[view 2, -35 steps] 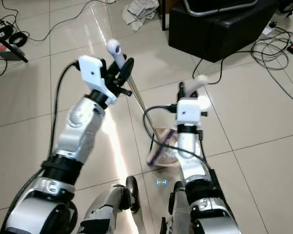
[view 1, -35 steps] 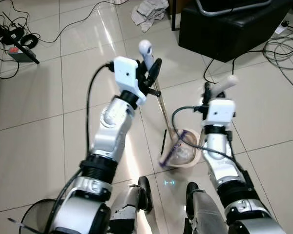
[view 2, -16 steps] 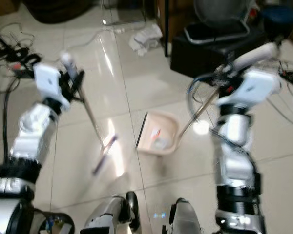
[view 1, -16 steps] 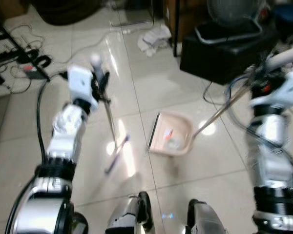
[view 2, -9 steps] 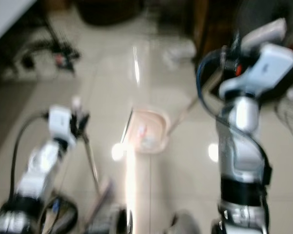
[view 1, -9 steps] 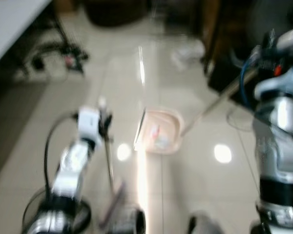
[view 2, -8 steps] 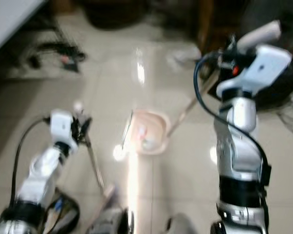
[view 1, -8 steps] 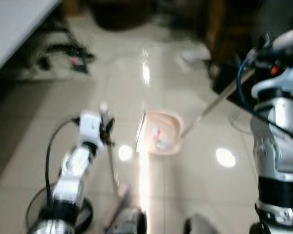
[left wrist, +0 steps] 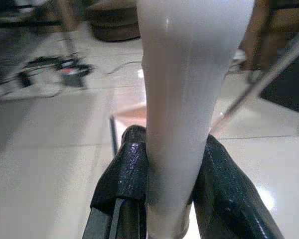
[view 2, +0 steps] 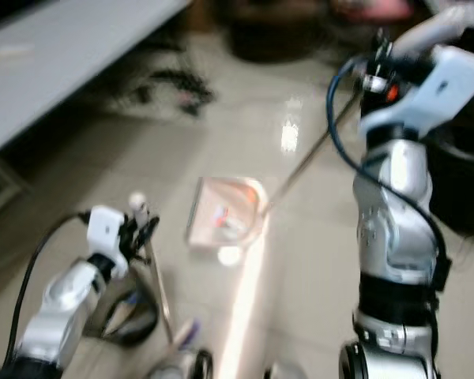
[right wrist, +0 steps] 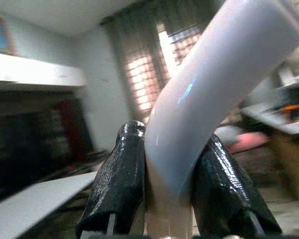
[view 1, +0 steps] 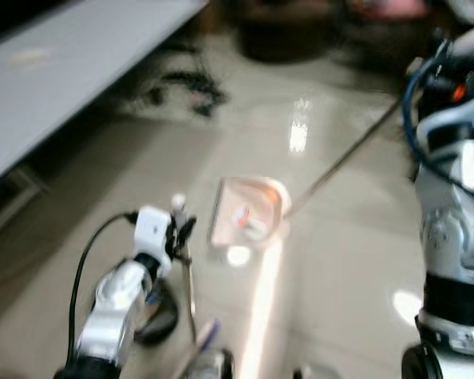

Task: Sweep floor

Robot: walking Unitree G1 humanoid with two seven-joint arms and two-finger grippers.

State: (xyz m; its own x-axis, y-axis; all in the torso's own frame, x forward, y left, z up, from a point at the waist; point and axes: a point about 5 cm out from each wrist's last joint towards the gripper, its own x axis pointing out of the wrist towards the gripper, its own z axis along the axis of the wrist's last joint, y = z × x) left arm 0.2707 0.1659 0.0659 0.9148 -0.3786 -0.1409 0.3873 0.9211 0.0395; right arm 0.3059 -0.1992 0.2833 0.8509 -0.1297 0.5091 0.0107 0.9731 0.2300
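Two black fingers of the left gripper are clamped on the white broom handle, one pressed to each side of it. In the head views that gripper sits low and to the left of the dustpan, with the broom's thin metal shaft running down from it toward the purple-tinged broom head near the floor by the robot's feet.

The right gripper is likewise closed tight, its fingers squeezing the white grip of the dustpan handle from both sides. In the head views this gripper is raised high, to the right of the dustpan, and the long metal rod slants down from it to the pan's rear edge.

The dustpan is pale pink and is held above the glossy tiled floor between the two arms. Inside it lie a few small scraps of debris, one reddish and one pale; the blur hides what they are. A bright light reflection shines on the tiles by the pan's near side.

Beyond the dustpan, a tangle of dark cables lies on the floor beside a long grey surface at far left. A dark round object sits on the floor under the left arm.
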